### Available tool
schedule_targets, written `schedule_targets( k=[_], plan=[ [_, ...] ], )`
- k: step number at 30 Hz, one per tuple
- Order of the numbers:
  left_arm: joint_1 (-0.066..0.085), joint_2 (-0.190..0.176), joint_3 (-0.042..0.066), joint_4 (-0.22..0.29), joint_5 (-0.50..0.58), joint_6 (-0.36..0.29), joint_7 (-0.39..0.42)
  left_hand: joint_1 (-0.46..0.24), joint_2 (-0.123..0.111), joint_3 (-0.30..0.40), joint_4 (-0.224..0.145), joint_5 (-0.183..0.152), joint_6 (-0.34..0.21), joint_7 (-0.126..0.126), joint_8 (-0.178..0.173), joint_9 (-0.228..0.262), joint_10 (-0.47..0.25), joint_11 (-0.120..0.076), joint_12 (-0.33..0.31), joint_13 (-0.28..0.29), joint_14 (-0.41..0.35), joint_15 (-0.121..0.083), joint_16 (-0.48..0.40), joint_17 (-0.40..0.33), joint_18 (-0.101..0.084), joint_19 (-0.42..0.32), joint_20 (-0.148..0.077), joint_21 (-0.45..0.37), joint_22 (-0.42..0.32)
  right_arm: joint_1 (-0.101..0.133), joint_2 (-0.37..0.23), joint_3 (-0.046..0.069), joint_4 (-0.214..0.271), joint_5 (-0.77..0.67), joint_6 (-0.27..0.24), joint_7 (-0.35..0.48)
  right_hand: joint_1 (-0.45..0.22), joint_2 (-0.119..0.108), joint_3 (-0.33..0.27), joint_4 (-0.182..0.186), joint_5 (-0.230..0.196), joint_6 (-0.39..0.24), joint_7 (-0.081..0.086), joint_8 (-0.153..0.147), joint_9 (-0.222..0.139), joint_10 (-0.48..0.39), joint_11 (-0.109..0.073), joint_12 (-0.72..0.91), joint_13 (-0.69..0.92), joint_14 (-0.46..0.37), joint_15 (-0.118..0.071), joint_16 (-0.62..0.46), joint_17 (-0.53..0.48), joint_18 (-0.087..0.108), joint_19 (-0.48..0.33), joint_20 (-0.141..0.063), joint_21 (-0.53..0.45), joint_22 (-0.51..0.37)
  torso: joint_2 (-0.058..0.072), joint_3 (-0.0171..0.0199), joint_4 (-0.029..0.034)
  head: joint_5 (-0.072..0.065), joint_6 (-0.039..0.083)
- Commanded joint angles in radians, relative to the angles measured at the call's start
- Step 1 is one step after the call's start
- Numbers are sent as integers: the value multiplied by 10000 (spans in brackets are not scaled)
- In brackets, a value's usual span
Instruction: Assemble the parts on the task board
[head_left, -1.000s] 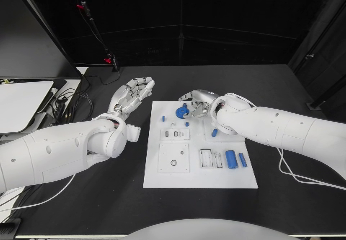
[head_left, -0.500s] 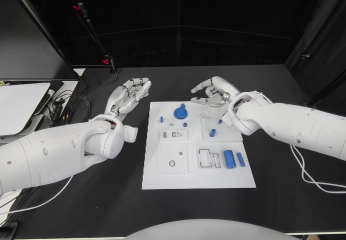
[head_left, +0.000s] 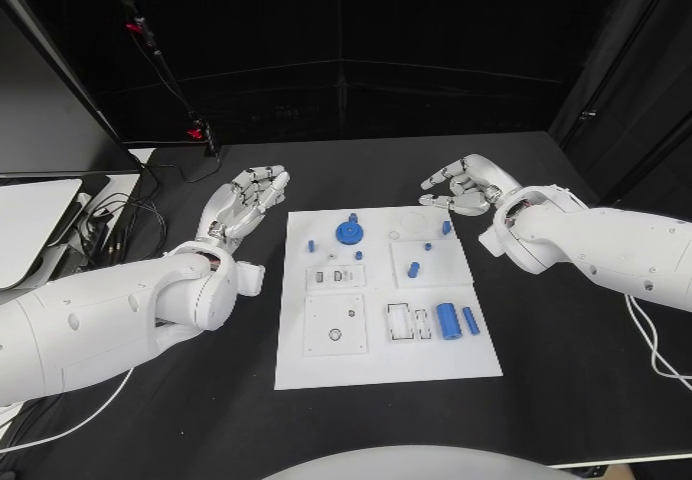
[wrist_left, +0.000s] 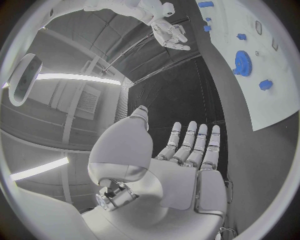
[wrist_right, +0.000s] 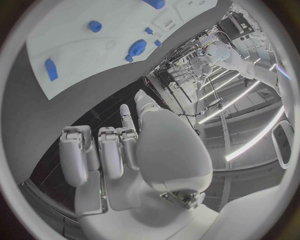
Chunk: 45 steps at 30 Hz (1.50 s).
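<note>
The white task board (head_left: 433, 365) lies mid-table. A blue gear (head_left: 349, 232) sits flat near its far edge, with small blue pieces (head_left: 413, 268) around it. A large blue cylinder (head_left: 449, 320) and a thinner one (head_left: 470, 320) lie at the board's right. My right hand (head_left: 464, 185) hovers beyond the board's far right corner with its fingers loosely bent and nothing in them. My left hand (head_left: 245, 200) is stretched flat and apart beside the board's far left corner, holding nothing. The left wrist view shows that hand (wrist_left: 187, 150), the gear (wrist_left: 242, 62) and the right hand (wrist_left: 170, 34). The right wrist view shows the right hand (wrist_right: 119, 150), the gear (wrist_right: 135, 49) and the board (wrist_right: 81, 45).
A white sheet (head_left: 29, 215) and loose cables (head_left: 123, 215) lie at the table's left edge. A black pole (head_left: 166, 80) with red clips stands at the back left. Bare black table (head_left: 577, 380) surrounds the board.
The right hand let go of the blue gear, which now lies on the board, and drew back to the far right. The camera shifted; the left hand kept its pose.
</note>
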Motion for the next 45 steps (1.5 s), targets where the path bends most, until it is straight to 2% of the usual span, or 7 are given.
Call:
schedule_targets(
  k=[1, 9, 14, 18, 33, 39, 45],
  plan=[
    [0, 9, 9, -8, -54, 99, 2491, -7, 119, -9, -12, 34, 60, 1593, -49, -10, 43, 5, 47, -4, 85, 12, 25, 15, 83, -74, 8, 40, 15, -33, -160, -1, -76, -185, 105, -249, 147, 39, -1, -31, -109, 15, -63, -46, -14, 1053, -84, 26, 2633, 1040, -95, 25, 2633, -73, 1040, 45, 32, 2633, -9, 1, 10, -61, -8],
    [-13, -3, 8, -4, -54, 101, 2484, -7, 119, -9, -12, 34, 60, 1593, -49, -10, 43, 5, 47, -4, 85, 12, 25, 15, 83, -74, 8, 40, 15, -232, -185, -5, -736, -531, 442, -441, 263, 40, -56, -26, -348, -164, -191, -258, -89, 1053, -294, 26, 2633, 1040, -231, 25, 2633, -73, 1040, -49, 32, 2633, 6, -3, -3, -94, 60],
    [-16, -24, 8, -5, -54, 93, 2484, -7, 119, -9, -12, 34, 60, 1593, -49, -10, 43, 5, 47, -4, 85, 12, 25, 15, 83, -74, 8, 40, 15, -336, -99, -6, -1182, -1024, 848, -472, 307, -18, -112, 6, -447, -366, -337, -422, -134, 1053, -445, 26, 2633, 1040, -349, 25, 2633, -73, 1040, -163, 32, 2633, 19, 3, 38, -151, 96],
    [-19, -37, 8, -10, -54, 95, 2478, -7, 119, -9, -12, 34, 60, 1593, -49, -10, 43, 5, 47, -4, 85, 12, 25, 15, 83, -74, 8, 40, 15, -454, -53, -6, -1346, -1262, 1083, -402, 318, -32, -121, 16, -481, -395, -364, -446, -139, 1053, -471, 26, 2633, 1040, -369, 25, 2633, -73, 1040, -185, 32, 2633, 30, 12, 12, -129, 99],
    [-26, -65, 8, -14, -54, 85, 2477, -7, 119, -9, -12, 34, 60, 1593, -49, -10, 43, 5, 47, -4, 85, 12, 25, 15, 83, -74, 8, 40, 15, -604, 185, -5, -1740, -1419, 1624, -614, 331, -40, -125, 32, -499, -429, -370, -472, -143, 1053, -494, 26, 2633, 1040, -397, 25, 2633, -73, 1040, -213, 32, 2633, 26, 3, 37, -90, 30],
    [-27, -76, 8, -12, -54, 83, 2469, -4, 122, -11, -12, 34, 60, 1593, -50, -10, 43, 5, 47, -4, 85, 12, 25, 15, 83, -75, 8, 41, 15, -633, 272, -5, -1796, -1475, 1591, -771, 325, -39, -128, 45, -505, -409, -361, -464, -137, 1053, -495, 26, 2633, 1040, -405, 25, 2633, -73, 1040, -222, 32, 2633, 17, 0, 23, -74, -52],
    [-27, -71, 7, -8, -54, 94, 2462, 16, 139, -23, -12, 38, 60, 1593, -54, -10, 43, 6, 48, -4, 84, 13, 27, 15, 79, -84, 8, 39, 14, -643, 373, -4, -1902, -1552, 1563, -905, 407, 21, -81, 34, -409, -352, -344, -450, -125, 1053, -492, 26, 2633, 1040, -422, 25, 2633, -73, 1040, -253, 32, 2633, 18, 0, 33, -105, -23]
  ],
)
